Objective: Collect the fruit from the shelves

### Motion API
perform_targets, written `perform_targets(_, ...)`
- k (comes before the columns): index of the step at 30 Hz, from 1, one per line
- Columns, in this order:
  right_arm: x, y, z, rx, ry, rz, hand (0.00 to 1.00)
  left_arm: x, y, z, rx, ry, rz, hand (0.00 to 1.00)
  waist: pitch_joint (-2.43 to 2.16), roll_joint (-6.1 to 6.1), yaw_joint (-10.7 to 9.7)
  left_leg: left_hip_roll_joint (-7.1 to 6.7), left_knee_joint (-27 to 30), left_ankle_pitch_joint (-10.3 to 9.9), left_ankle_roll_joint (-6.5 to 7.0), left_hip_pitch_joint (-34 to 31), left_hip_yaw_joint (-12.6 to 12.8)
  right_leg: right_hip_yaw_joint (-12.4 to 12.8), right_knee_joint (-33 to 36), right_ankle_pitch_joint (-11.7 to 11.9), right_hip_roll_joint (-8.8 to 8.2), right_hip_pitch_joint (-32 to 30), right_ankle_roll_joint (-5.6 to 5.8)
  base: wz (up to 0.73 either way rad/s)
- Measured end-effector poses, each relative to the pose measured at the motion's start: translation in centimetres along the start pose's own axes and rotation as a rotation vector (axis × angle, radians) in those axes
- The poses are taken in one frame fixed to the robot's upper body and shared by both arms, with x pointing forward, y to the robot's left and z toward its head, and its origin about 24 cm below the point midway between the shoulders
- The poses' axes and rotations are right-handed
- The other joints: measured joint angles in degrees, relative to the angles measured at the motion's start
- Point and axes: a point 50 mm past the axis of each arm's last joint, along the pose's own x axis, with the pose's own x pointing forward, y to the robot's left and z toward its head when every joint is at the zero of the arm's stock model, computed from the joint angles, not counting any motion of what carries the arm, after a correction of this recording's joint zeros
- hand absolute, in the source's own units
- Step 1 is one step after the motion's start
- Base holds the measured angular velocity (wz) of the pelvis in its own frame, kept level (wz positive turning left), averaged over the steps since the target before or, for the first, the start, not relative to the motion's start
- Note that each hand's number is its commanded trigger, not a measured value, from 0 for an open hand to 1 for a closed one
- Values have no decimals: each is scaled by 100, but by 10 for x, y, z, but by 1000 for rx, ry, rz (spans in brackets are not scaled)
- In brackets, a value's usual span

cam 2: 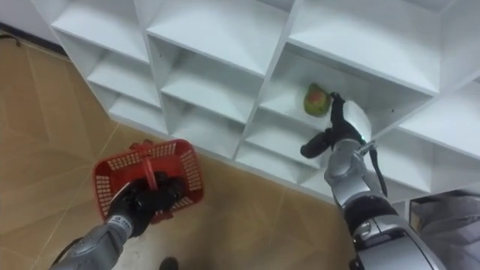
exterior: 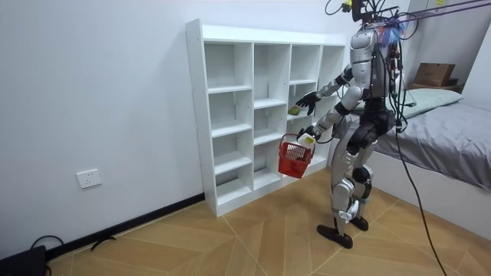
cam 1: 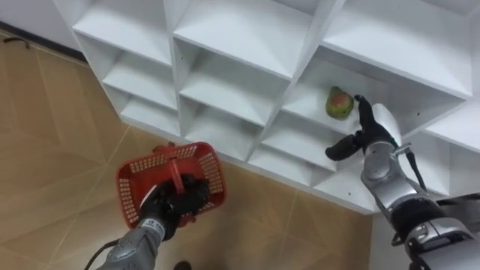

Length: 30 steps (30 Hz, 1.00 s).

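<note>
The left hand (cam 1: 174,201) curls round the handle of a red basket (cam 1: 135,184) above the floor. Farther in, the right hand (cam 1: 367,127), fingers spread, is just beside the fruit (cam 1: 339,103) lying in a shelf (cam 1: 232,34) compartment.

Soft, even light falls bright on the plain white wall (exterior: 100,92). Compartments of the white wooden cubby shelf unit (cam 1: 247,30) shade to pale grey inside; the tan wooden plank floor (exterior: 230,238) carries faint shadows.

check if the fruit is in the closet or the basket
In the closet: fruit on a shelf beside the open right hand; left hand holds the basket.
</note>
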Motion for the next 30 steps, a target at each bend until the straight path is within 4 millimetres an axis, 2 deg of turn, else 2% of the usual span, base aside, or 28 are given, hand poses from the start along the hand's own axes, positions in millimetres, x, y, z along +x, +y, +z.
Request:
perform_targets(4,6,-10,12,18,-24,-56,0,4,-4,2,9,2,-9,100,34,-11,6,3,47,0,1,-192,1,3,4,0,-1,-171,-1,0)
perform_targets(12,12,-29,13,89,-11,-139,0,5,-9,2,-29,-12,-14,100,41,-11,4,4,64,2,3,-355,52,32,86,0,-12,-389,0,-3)
perform_targets(17,16,-44,19,88,-27,-194,0,5,-6,-1,-29,-5,-1,100,61,-18,-2,4,65,14,19,-408,143,162,201,0,-22,-540,0,-10)
perform_targets(26,19,-53,33,115,-53,-242,0,6,-10,-1,-48,-2,-13,100,78,-25,-1,0,119,40,52,-613,203,249,391,0,-57,-844,1,-5)
perform_targets(30,19,-54,34,115,-57,-255,0,6,-10,-2,-66,-1,-14,100,83,-20,2,5,155,40,53,-703,198,193,394,0,-60,-906,1,2)
